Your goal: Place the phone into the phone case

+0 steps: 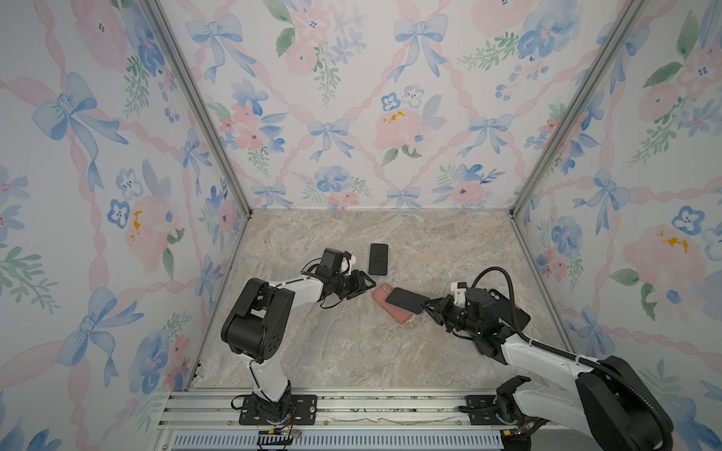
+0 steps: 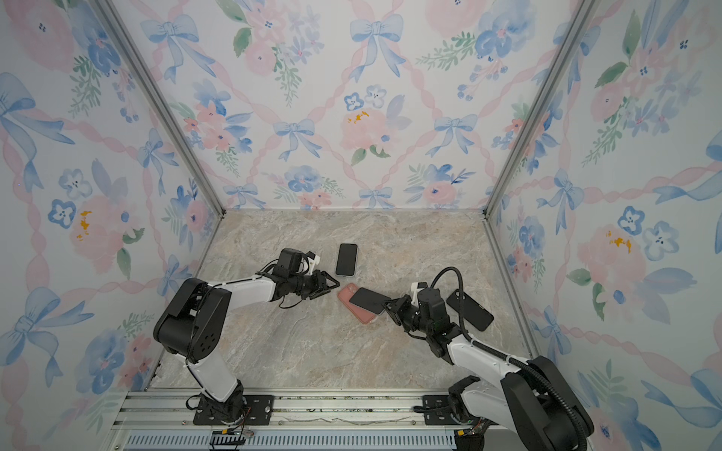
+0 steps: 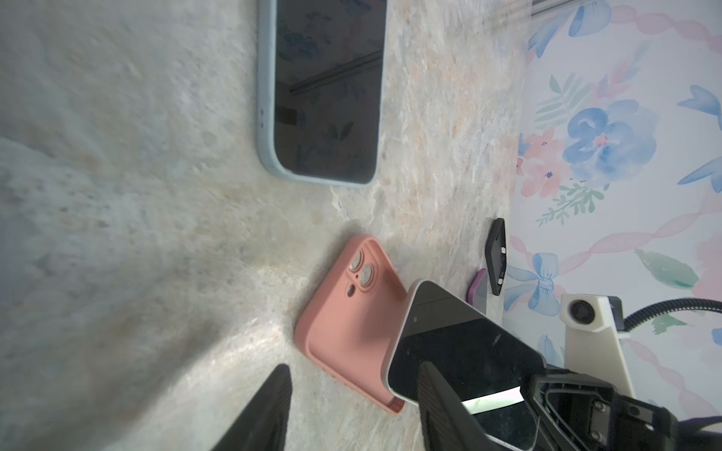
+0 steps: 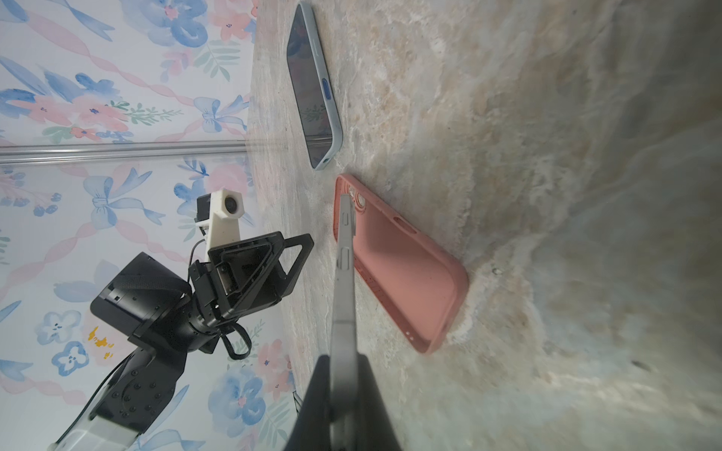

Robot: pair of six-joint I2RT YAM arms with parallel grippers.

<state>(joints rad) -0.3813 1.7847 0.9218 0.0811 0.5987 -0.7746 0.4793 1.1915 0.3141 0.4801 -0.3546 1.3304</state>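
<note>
Phone (image 1: 406, 300), a slim dark-glass slab with a pale rim, hangs slantwise over the phone case (image 1: 399, 315), just right of the middle of the marble-patterned table (image 1: 351, 351); whether the two touch cannot be told. At far left, the left arm (image 1: 258, 312) bends up from its base and stretches low toward the case. The left gripper (image 1: 367, 284) is turned sideways near the case's camera end, its ribbed black fingers (image 3: 273, 410) parted around nothing. Behind it a second phone (image 1: 378, 259) lies flat in a pale blue cover. The phone case is matte pink, open side up, with round camera cutouts. The right gripper (image 1: 429, 303) is clamped on the phone's near end; only the right wrist view shows the phone edge-on, with its side buttons. A black case (image 2: 469, 310) shows clearly in a top view, right of that arm.
</note>
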